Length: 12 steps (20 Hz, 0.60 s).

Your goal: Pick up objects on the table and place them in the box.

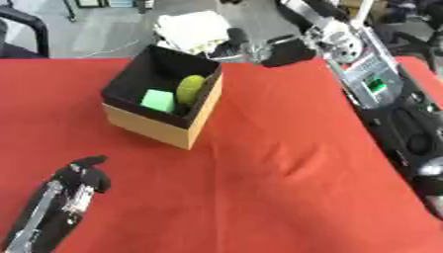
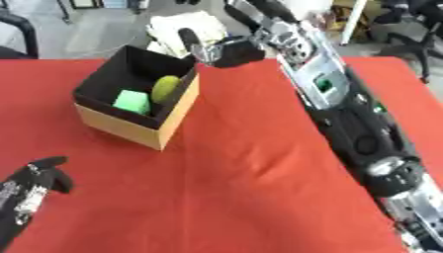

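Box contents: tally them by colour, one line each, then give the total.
In the box:
Light green block: 1
Yellow-green rounded object: 1
Total: 2

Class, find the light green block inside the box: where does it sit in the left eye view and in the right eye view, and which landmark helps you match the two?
Left eye view: green block sits left of centre, upper half, in the box's near part.
Right eye view: same block, further left in the picture.
Shared landmark: the yellow-green oval object just right of the block.
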Each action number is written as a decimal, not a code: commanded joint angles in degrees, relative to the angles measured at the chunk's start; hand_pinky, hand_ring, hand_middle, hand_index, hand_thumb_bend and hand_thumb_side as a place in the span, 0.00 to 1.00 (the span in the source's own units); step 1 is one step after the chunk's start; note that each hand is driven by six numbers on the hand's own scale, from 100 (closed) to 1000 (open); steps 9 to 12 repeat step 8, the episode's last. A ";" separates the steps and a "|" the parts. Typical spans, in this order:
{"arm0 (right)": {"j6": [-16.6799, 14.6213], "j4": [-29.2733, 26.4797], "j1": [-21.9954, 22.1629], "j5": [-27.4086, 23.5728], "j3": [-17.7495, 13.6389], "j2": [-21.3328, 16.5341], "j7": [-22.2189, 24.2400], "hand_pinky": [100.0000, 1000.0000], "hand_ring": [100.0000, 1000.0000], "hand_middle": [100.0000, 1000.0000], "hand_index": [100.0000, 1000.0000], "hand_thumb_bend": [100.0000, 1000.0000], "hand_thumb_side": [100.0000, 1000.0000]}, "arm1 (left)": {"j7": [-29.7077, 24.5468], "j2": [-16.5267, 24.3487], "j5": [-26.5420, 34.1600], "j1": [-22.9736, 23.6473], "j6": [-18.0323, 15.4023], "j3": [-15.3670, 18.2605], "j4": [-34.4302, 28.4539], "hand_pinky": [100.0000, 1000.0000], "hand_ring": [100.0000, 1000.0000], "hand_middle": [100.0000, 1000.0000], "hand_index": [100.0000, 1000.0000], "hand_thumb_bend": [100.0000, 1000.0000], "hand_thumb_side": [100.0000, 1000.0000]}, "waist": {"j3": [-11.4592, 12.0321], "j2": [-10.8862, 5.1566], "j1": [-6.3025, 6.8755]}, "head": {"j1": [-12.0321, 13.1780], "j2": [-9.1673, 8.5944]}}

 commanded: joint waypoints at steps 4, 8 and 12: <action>4.28 -9.44 8.30 -4.77 -5.02 -0.55 -0.80 0.70 0.72 0.70 0.89 0.00 0.36 | 1.00 1.15 -0.32 0.53 0.04 1.12 -0.72 0.57 0.54 0.48 0.81 0.00 0.75 | -1.20 -1.27 0.19 | 2.45 1.24; 5.68 -12.07 16.02 -5.17 -7.67 2.29 -0.97 0.69 0.70 0.69 0.89 0.00 0.37 | 1.49 1.20 -0.36 0.86 0.08 1.58 -0.75 0.57 0.54 0.48 0.81 0.00 0.75 | -2.05 -1.52 0.38 | 4.01 1.86; 5.68 -12.07 16.02 -5.17 -7.67 2.29 -0.97 0.69 0.70 0.69 0.89 0.00 0.37 | 1.49 1.20 -0.36 0.86 0.08 1.58 -0.75 0.57 0.54 0.48 0.81 0.00 0.75 | -2.05 -1.52 0.38 | 4.01 1.86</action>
